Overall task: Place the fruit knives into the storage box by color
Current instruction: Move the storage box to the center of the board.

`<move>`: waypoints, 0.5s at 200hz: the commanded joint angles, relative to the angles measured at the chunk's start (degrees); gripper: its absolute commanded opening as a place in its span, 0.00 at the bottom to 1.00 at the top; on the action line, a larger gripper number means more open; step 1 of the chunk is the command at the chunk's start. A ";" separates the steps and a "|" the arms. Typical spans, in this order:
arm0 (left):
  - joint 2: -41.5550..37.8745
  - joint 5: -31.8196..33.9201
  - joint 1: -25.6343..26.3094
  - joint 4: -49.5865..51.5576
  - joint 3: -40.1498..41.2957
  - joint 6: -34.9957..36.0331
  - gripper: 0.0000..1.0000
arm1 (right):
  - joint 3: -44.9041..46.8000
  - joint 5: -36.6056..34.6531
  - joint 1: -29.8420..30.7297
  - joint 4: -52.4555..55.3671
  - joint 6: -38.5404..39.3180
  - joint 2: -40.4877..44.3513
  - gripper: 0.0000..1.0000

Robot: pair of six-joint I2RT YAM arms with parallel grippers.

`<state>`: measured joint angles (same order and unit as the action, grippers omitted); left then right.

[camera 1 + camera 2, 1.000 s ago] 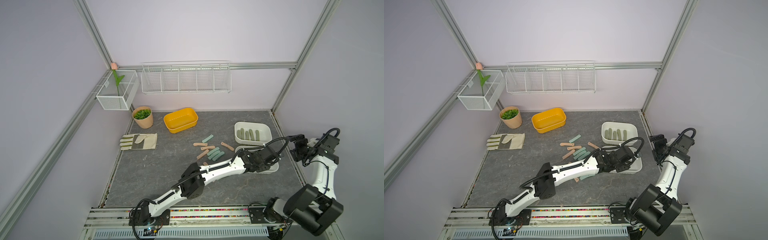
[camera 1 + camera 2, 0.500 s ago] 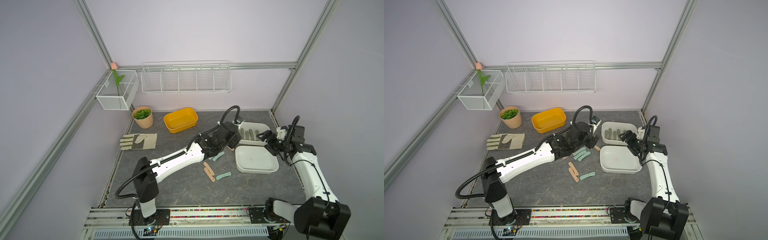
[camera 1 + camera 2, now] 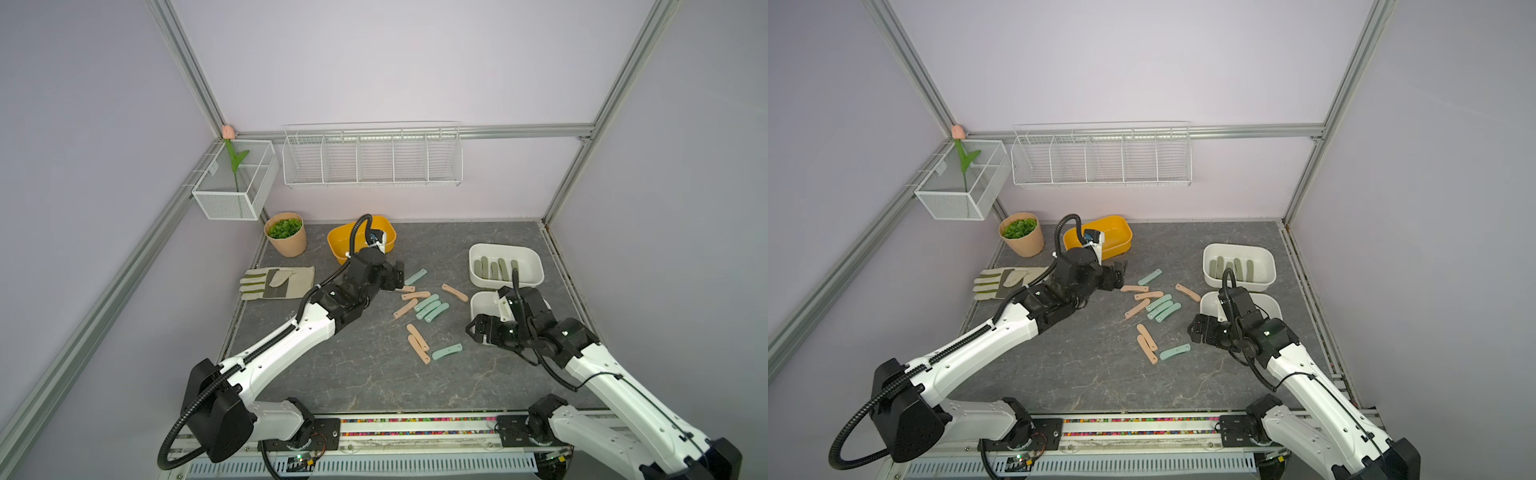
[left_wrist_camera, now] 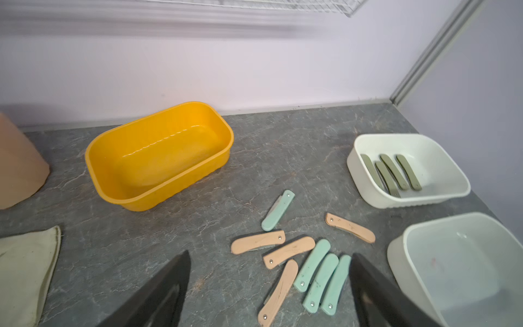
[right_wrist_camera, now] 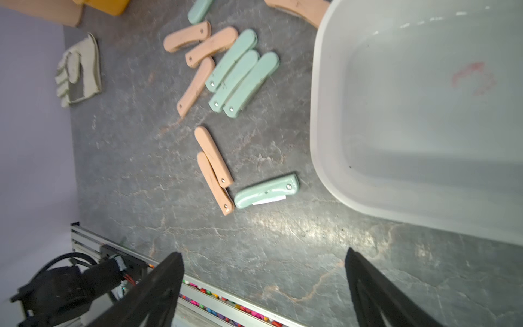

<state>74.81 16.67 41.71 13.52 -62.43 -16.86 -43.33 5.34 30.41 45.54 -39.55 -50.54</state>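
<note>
Hovering with jaws spread wide and holding nothing, the left gripper (image 3: 398,277) hangs beside the yellow box (image 3: 336,243). The right gripper (image 3: 476,330), equally wide, hangs by the near white box (image 3: 484,301). Between them, fruit knives (image 3: 432,306), pink and mint, lie loose on the table (image 3: 332,374). 5 olive knives (image 3: 492,269) lie in the far white box (image 3: 536,270).

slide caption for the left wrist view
Open left gripper near pink knives and mint knives; yellow box empty, five olive knives in white box
</note>
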 commanded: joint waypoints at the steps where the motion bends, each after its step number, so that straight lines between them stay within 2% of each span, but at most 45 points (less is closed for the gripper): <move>1: -1.13 -1.02 -1.31 -0.34 1.39 -3.26 0.91 | 3.76 -6.43 3.16 5.42 -6.02 2.61 0.93; 58: 0.48 -2.64 -1.90 -0.17 0.15 -2.75 0.92 | 8.86 -13.12 2.45 7.11 -7.09 3.26 0.89; 100: 0.25 -2.34 -1.99 0.27 0.03 -2.42 0.93 | 10.78 -10.28 -6.76 3.26 -0.09 0.18 0.90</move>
<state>75.00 14.68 40.12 13.61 -61.47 -18.50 -34.13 -5.13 27.77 50.92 -43.62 -48.66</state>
